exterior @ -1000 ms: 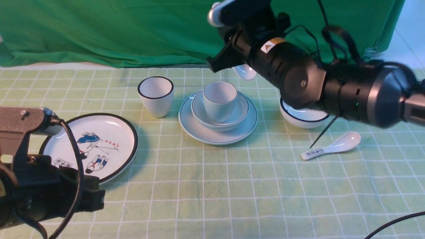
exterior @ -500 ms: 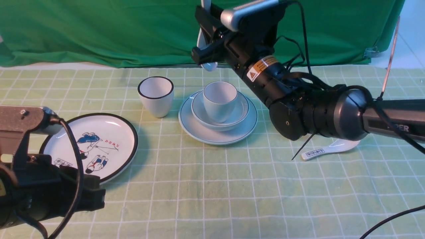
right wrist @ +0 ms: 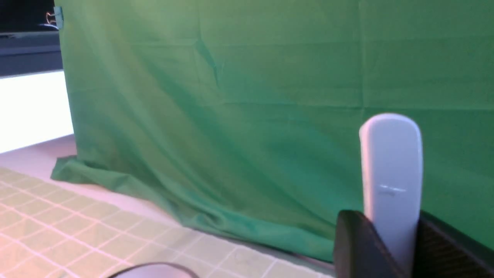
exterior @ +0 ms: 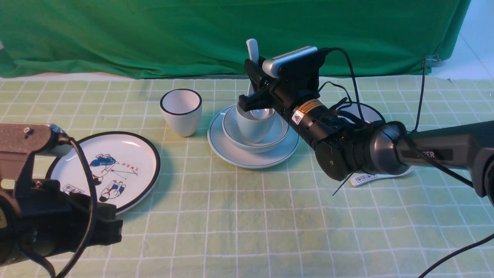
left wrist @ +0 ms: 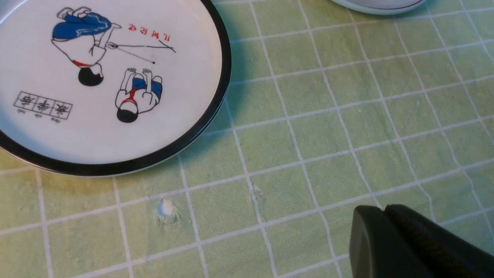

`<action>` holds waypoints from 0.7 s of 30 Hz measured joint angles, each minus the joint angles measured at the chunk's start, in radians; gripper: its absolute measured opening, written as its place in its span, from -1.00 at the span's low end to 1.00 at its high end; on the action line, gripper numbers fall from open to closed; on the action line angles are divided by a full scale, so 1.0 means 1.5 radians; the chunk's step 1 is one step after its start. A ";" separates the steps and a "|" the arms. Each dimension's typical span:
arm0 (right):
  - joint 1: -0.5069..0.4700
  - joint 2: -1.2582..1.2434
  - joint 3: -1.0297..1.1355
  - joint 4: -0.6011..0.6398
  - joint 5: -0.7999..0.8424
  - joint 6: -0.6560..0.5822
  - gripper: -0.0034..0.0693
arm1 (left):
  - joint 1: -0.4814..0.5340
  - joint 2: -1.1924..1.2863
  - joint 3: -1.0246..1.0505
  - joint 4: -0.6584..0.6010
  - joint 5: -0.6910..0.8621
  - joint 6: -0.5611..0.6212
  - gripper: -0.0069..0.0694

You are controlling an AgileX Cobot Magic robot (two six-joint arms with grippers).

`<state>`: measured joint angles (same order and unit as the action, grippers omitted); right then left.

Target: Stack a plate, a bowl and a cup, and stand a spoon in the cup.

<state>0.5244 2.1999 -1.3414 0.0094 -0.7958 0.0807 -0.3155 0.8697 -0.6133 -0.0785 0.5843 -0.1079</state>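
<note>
The right claw (exterior: 251,87), clamped on the spoon (exterior: 252,48), holds its scoop inside the cup (exterior: 252,129) just below; a low, gentle release should avoid tipping it.

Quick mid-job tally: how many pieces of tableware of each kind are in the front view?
Plates: 2 (plain plate, cartoon plate)
Bowls: 2 (shallow bowl, black-rimmed bowl)
Cups: 2 (pale cup, black-rimmed cup)
Spoons: 2 (plain spoon, labelled spoon)
Total: 8
</note>
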 joint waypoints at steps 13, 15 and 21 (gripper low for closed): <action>0.000 -0.152 0.000 -0.001 0.247 -0.086 -0.34 | 0.000 0.000 0.000 0.000 -0.005 0.000 -0.77; 0.000 -0.261 0.000 -0.002 0.386 -0.136 -0.57 | 0.000 0.000 0.000 0.000 -0.020 0.000 -0.77; -0.001 -0.550 0.000 -0.002 0.625 -0.246 -0.85 | 0.000 0.000 0.000 0.001 -0.082 0.000 -0.77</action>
<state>0.5232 1.3756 -1.3411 0.0071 0.1419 -0.2882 -0.3155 0.8697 -0.6133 -0.0775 0.4610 -0.1079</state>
